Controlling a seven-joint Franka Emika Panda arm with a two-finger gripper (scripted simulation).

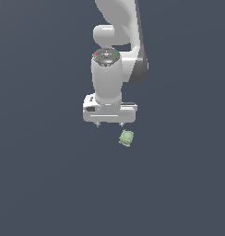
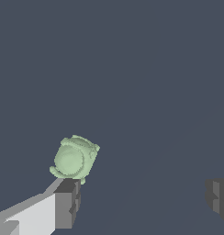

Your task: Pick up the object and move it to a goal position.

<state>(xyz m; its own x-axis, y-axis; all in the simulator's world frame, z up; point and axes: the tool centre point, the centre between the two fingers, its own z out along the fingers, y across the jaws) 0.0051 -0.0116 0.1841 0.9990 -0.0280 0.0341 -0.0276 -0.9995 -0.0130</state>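
The object (image 1: 127, 138) is a small pale green, roundish lumpy item lying on the dark grey floor, just below and toward the exterior view's right of my white gripper (image 1: 109, 125). The gripper points down with its fingers spread wide and nothing between them. In the wrist view the object (image 2: 74, 158) lies just beyond one dark fingertip (image 2: 67, 202), outside the gap; the other fingertip (image 2: 218, 197) is far across from it. The gripper (image 2: 142, 202) is open and empty.
The white arm (image 1: 119, 32) rises behind the gripper to the top of the exterior view. A plain dark grey surface (image 1: 50, 175) surrounds everything.
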